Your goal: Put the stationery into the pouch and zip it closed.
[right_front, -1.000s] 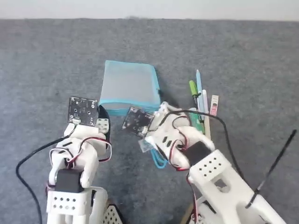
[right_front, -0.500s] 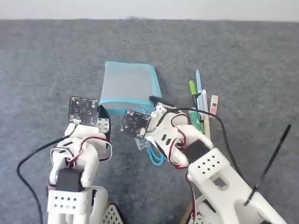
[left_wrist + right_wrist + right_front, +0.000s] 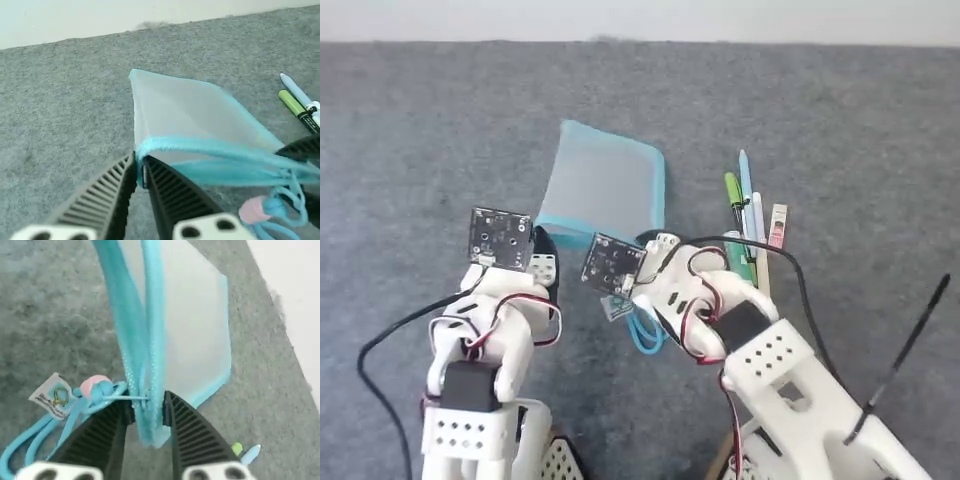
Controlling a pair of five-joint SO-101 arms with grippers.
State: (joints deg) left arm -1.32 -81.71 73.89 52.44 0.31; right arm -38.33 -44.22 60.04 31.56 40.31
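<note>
The blue mesh pouch (image 3: 605,190) lies mid-frame on the grey carpet (image 3: 420,120), its lower left corner pinched by the left gripper (image 3: 139,162) and its zip edge at the lower right corner clamped by the right gripper (image 3: 147,407), with the pens (image 3: 745,210) lined up just to its right

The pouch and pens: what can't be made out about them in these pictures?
- High view: the pouch has its zip edge partly covered by the left arm and the right arm.
- Wrist views: its cloudy wall hides any contents.
- High view: the right arm covers the near ends of the pens; the left wrist view's edge cuts them off.
- Right wrist view: the print on the tag is too small.
</note>
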